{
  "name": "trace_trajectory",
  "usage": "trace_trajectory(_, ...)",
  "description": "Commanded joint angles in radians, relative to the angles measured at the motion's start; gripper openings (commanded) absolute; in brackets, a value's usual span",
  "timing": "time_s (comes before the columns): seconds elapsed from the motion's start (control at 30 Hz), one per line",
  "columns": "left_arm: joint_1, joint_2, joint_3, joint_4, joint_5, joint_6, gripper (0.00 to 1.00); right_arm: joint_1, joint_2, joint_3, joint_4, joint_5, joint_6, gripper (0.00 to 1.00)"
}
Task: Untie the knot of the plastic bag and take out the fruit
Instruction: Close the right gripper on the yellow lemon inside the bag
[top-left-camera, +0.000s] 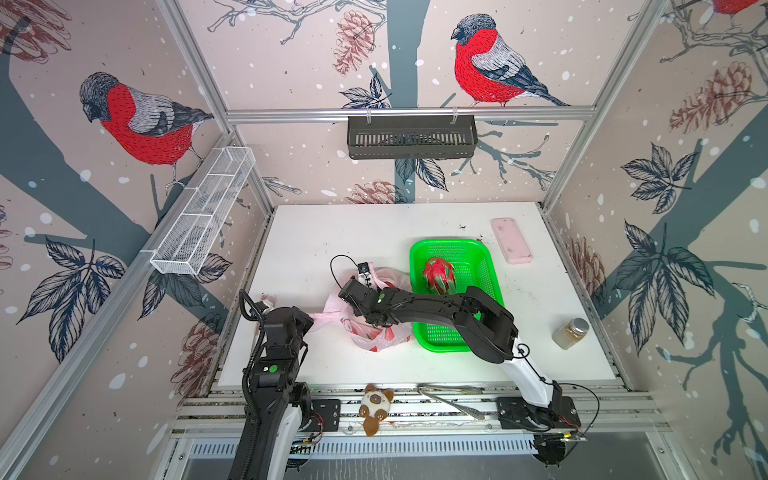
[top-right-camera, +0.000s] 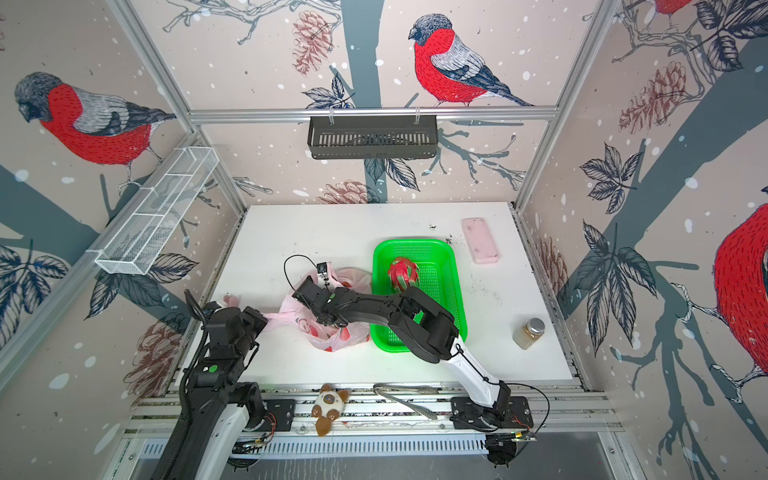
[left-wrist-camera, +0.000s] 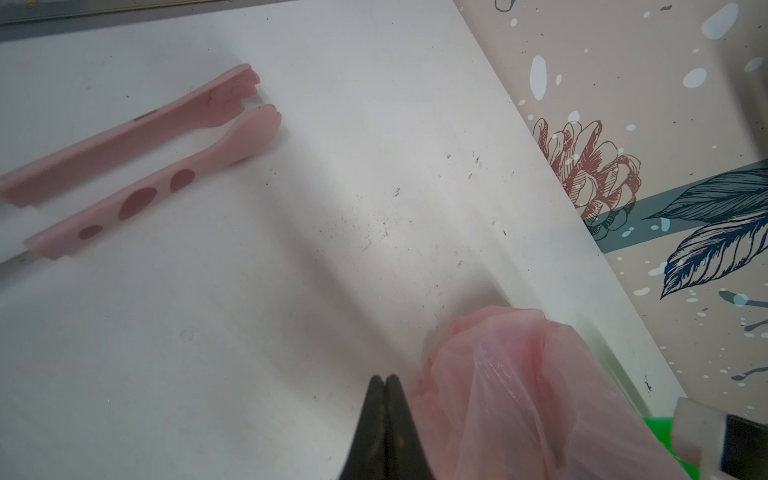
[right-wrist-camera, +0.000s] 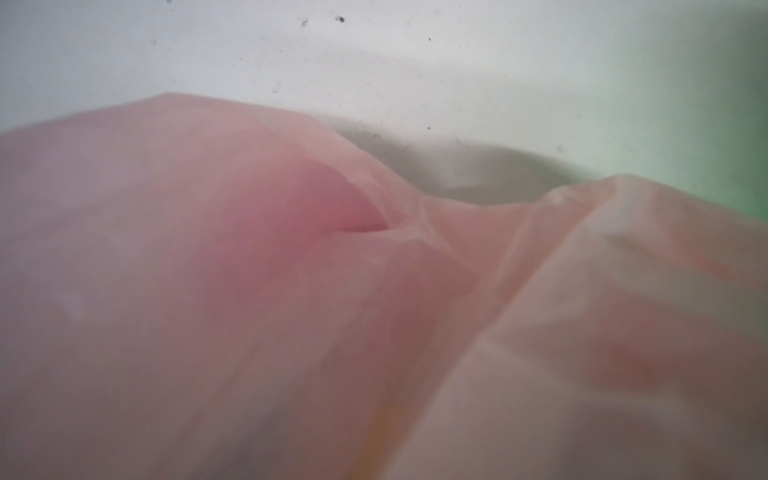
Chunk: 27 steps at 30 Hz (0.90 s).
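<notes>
At the far left of the white counter (top-left-camera: 299, 232) lie pink tongs (left-wrist-camera: 124, 141), close to the left wall. Just beside them the left gripper (left-wrist-camera: 384, 380) is clenched, its two dark fingers pressed tip to tip. A strip of the plastic bag (top-left-camera: 386, 338) runs taut from the bag's body into that gripper, so it is grasping the bag by this pulled-out part. In the left wrist view the pink film bunches right next to the fingers.

The bag itself sits crumpled near the middle of the counter, touching the left edge of the green basket (top-left-camera: 484, 257). In both top views the right arm reaches across from the right, over the basket, and the right gripper (top-left-camera: 376, 322) dips down into the bag's folds. Its fingertips are hidden there. The right wrist view is only blurred pink plastic with a reddish rounded shape behind it, so I cannot tell whether that gripper is released or holding anything.

One dragon fruit (top-left-camera: 438, 276) lies in the far half of the basket. Behind and to the right of the basket lies a pink slab (top-left-camera: 511, 241), flat on the counter. Farthest right, near the wall, stands a jar (top-left-camera: 571, 332) with brown contents.
</notes>
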Motion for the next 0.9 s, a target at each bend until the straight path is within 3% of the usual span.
trace_trajectory(0.0, -0.001, 0.003, -0.003, 0.039, -0.011, -0.009, 0.0, 0.002, -0.003, -0.01, -0.118, -0.042, 0.03, 0.58)
trace_trajectory(0.3, 0.0, -0.026, -0.006, 0.02, -0.034, -0.01, 0.0, 0.007, -0.079, -0.041, -0.046, -0.019, -0.033, 0.35)
trace_trajectory(0.87, -0.001, -0.028, 0.005, 0.072, -0.085, -0.022, 0.0, 0.06, -0.235, -0.045, -0.006, -0.062, -0.142, 0.29)
